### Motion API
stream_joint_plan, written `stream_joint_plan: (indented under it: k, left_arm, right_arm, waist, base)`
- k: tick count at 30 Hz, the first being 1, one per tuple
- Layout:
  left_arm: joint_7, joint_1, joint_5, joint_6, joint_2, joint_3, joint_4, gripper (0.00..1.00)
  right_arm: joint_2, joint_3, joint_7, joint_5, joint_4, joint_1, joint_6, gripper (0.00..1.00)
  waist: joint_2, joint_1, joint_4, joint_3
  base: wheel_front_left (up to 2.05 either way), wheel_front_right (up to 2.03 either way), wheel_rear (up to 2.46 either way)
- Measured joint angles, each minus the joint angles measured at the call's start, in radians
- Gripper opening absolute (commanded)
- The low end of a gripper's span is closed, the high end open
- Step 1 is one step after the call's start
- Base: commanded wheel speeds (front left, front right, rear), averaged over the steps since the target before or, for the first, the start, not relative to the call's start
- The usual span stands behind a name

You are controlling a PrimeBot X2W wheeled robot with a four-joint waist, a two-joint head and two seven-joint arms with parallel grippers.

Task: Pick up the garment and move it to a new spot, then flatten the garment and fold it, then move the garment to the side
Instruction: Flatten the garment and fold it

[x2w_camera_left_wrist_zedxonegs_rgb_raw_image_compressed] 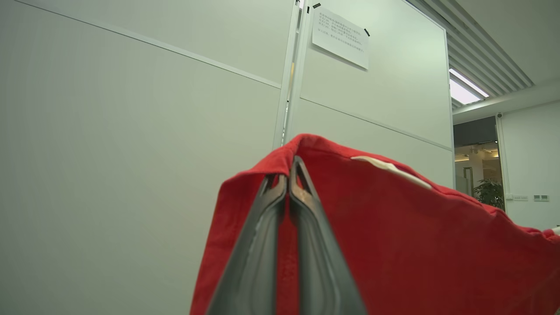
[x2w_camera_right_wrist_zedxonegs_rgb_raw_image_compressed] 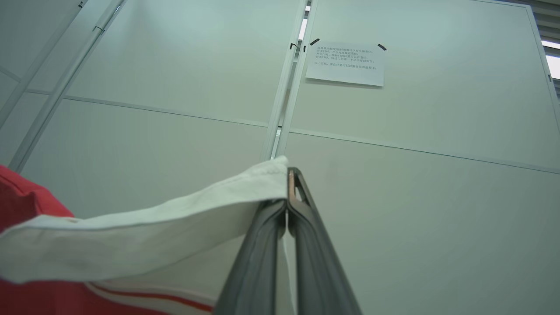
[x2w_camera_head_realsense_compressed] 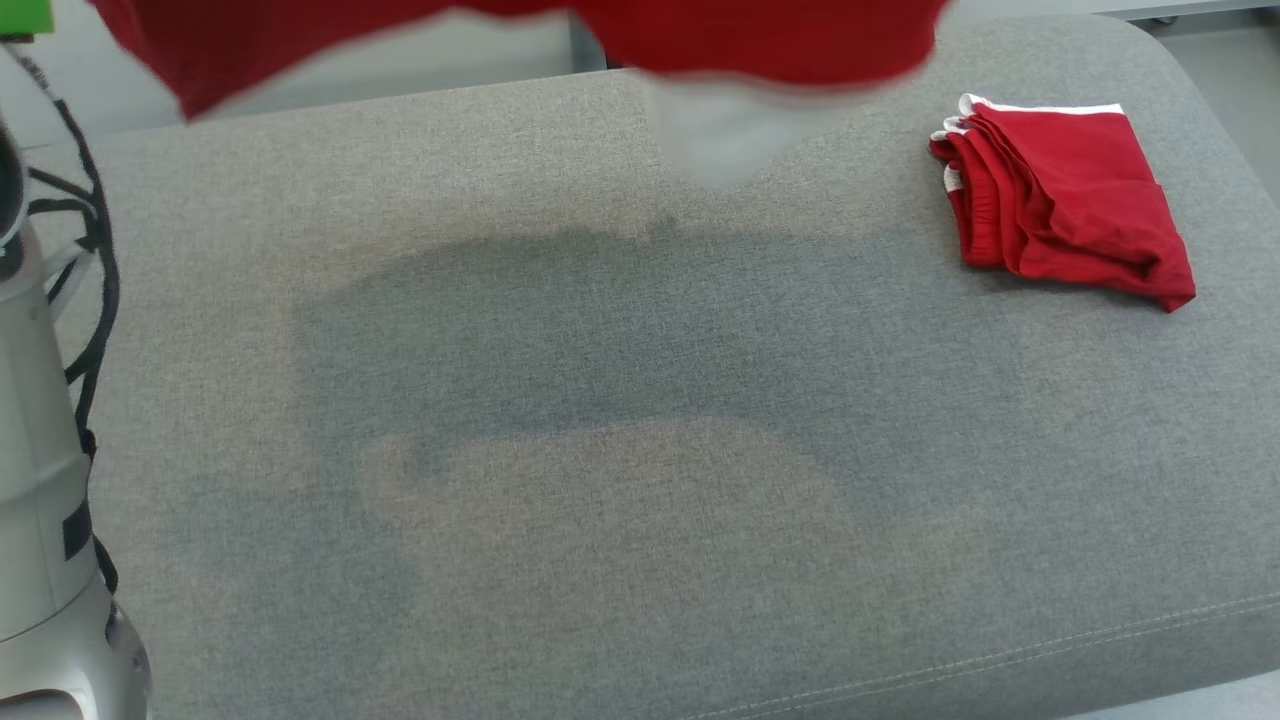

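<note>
Garment [x2w_camera_head_realsense_compressed: 760,40] is hanging in the air over the far edge of the grey fabric-covered worktop [x2w_camera_head_realsense_compressed: 640,560] and is not touching it. It is showing blurred along the top of the head view, with red cloth spanning most of the width and a pale white part drooping from its middle. It is casting a wide shadow [x2w_camera_head_realsense_compressed: 600,320] on the worktop below.

Left tool [x2w_camera_left_wrist_zedxonegs_rgb_raw_image_compressed: 286,173] is clamping fully closed on a red edge of the garment, with cloth pinched between the fingers and draping down on both sides.

Right tool [x2w_camera_right_wrist_zedxonegs_rgb_raw_image_compressed: 288,183] is likewise sitting fully closed, gripping a white hem of the same garment. The red body is trailing off to the lower left of its wrist view.

Second red garment [x2w_camera_head_realsense_compressed: 1065,200] is lying folded on the worktop's far right.

Both wrist cameras are facing pale wall panels [x2w_camera_right_wrist_zedxonegs_rgb_raw_image_compressed: 437,218] with a taped paper notice [x2w_camera_right_wrist_zedxonegs_rgb_raw_image_compressed: 345,64].
</note>
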Motion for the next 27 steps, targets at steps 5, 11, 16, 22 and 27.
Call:
stream_joint_plan:
  k: [5,11,16,22,27]
  left_arm:
    - [0.037,-0.001,-0.035,-0.021,-0.014,-0.048,0.037,0.00]
    - [0.089,0.301,-0.090,-0.050,-0.036,-0.144,0.164,0.00]
    - [0.072,0.548,-0.116,-0.055,-0.049,-0.154,0.263,0.00]
    - [-0.038,0.631,-0.137,-0.063,-0.034,-0.077,0.283,0.00]
    - [-0.100,0.635,-0.154,-0.073,-0.037,-0.064,0.288,0.00]
  right_arm:
    - [-0.015,0.057,0.001,-0.006,0.011,0.046,0.011,0.00]
    - [-0.002,0.095,0.022,0.064,0.103,0.416,0.018,0.00]
    - [0.079,0.149,0.017,0.138,0.212,0.751,0.018,0.00]
    - [0.142,0.157,-0.089,0.169,0.253,0.819,0.019,0.00]
    - [0.125,0.145,-0.148,0.166,0.248,0.809,0.019,0.00]
  waist:
    - [0.0000,0.0000,-0.003,0.001]
    - [0.0000,0.0000,-0.004,0.037]
    - [0.0001,0.0000,0.003,0.075]
    - [0.0000,0.0000,-0.002,0.119]
    - [0.0000,0.0000,-0.007,0.121]
  base:
    - [0.00,0.00,0.00]
    - [0.00,0.00,0.00]
    - [0.00,0.00,0.00]
    - [0.00,0.00,0.00]
    - [0.00,0.00,0.00]
